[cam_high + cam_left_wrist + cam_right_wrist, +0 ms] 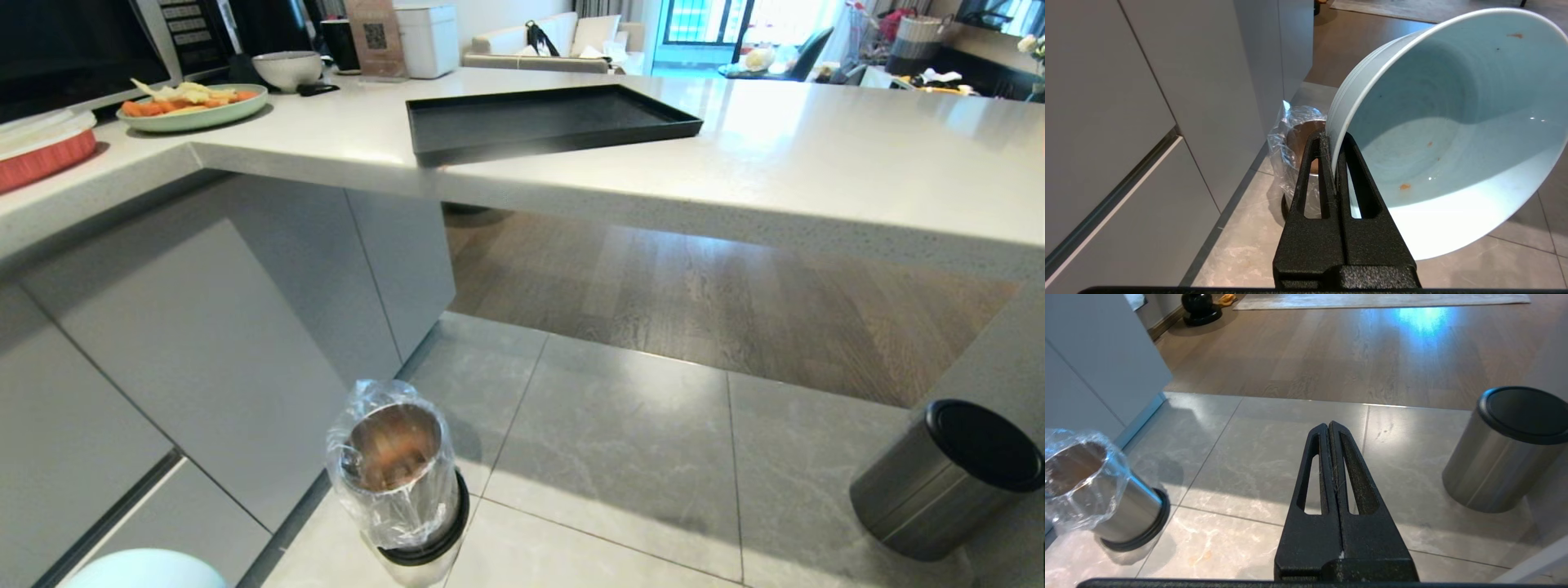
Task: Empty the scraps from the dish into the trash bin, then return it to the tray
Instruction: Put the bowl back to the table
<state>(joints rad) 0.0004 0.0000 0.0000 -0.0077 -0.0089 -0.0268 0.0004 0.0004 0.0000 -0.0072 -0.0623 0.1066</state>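
Pale blue-white, the dish (1453, 134) sits nearest the robot, its rim pinched between the black fingers of the left claw (1334, 143); it is tipped on edge, and only a few orange specks of the scraps (1404, 186) cling inside. In the head view just its rim shows at the bottom left corner. Right beside it on the grey tiled floor (620, 441) stands the trash bin (400, 482), a shiny steel cylinder with a crinkly clear liner and black base ring, close against the grey cabinet fronts (204, 351). The right claw (1334, 433) hangs over the tiles with its fingers pressed together, gripping nothing. Off to the right stands a larger brushed-steel bin with a black top (947, 482). Farther back, on the pale worktop (816, 163), lies the black tray (547, 118), bare. At the far left rest a green plate of orange food (192, 106) and a greyish bowl (287, 69).
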